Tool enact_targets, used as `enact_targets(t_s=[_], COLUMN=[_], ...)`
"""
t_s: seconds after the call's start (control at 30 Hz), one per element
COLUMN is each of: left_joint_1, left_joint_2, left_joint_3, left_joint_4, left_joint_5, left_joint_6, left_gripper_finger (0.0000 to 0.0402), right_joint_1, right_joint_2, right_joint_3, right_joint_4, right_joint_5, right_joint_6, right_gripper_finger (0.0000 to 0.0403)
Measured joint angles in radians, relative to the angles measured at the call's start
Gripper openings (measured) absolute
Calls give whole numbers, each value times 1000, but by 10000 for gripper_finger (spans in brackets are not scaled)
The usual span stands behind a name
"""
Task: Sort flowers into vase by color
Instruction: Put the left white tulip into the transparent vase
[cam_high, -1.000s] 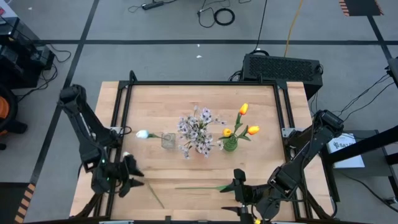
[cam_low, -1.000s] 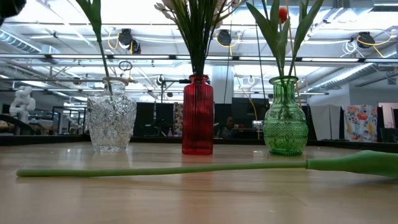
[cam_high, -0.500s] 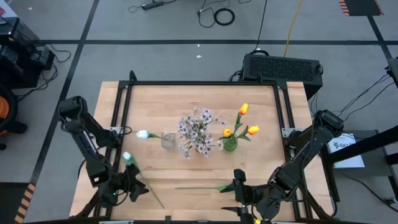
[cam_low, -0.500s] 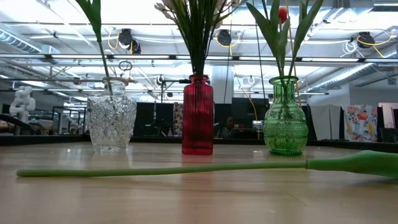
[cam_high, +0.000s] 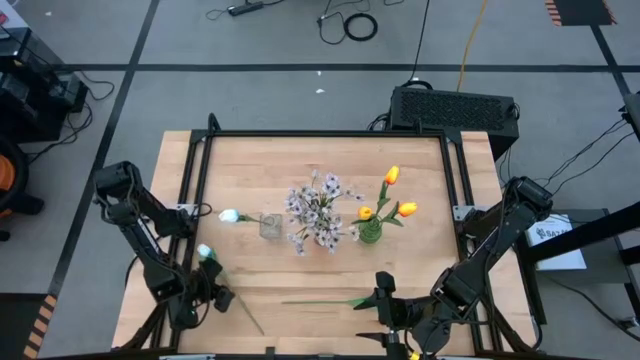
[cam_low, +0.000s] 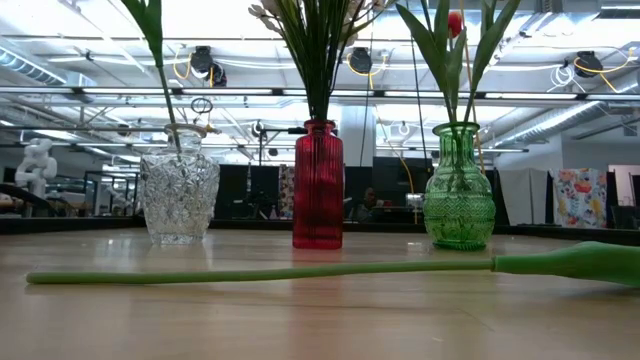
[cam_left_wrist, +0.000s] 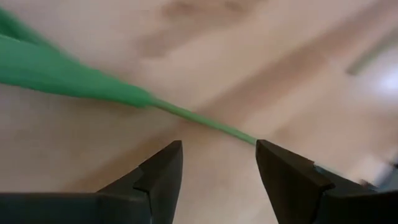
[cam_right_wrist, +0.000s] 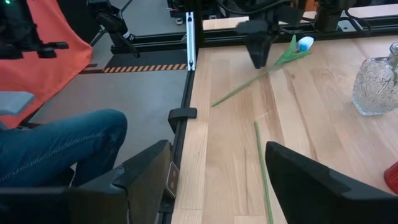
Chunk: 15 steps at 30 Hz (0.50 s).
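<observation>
A pale-blue tulip (cam_high: 205, 252) lies flat on the table's near left part, its stem (cam_high: 248, 318) running toward the near edge. My left gripper (cam_high: 205, 297) hovers over that stem, open, the stem running across past its fingertips without touching. A second green stem (cam_high: 315, 301) lies flat along the near edge (cam_low: 260, 272); its thick end is hidden under my right gripper (cam_high: 385, 300), which is open (cam_right_wrist: 217, 158). A clear vase (cam_high: 270, 226) holds one pale-blue tulip (cam_high: 228, 215). A red vase (cam_low: 318, 185) holds pink-white sprays (cam_high: 318, 212). A green vase (cam_high: 370, 232) holds orange tulips (cam_high: 392, 176).
The three vases stand in a row across the table's middle. A black frame (cam_high: 200, 175) runs along the table's edges. In the right wrist view a person's leg in jeans (cam_right_wrist: 56, 143) shows beside the table's left edge. Bare wood lies between the vases and the near stems.
My left gripper has moved toward the table's near edge along the lying tulip's stem, uncovering the pale-blue head, and its arm has folded lower. The flowers and my right arm have kept still.
</observation>
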<state>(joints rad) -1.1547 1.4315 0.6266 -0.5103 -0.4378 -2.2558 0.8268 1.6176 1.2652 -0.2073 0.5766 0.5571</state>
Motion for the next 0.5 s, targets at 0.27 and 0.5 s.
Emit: enact_targets(t_s=[0.27, 0.5], left_joint_1=[52, 148], left_joint_2=[0, 0], left_joint_3=[0, 0], left_joint_4=[-156, -208], left_joint_5=[43, 5], left_joint_6=[-35, 111], left_gripper_finger=[210, 210], right_joint_1=[0, 0], right_joint_2=[0, 0], right_joint_3=[0, 0], right_joint_4=[0, 0], right_joint_5=[-1, -1], right_joint_6=[0, 0], right_gripper_finger=[258, 258])
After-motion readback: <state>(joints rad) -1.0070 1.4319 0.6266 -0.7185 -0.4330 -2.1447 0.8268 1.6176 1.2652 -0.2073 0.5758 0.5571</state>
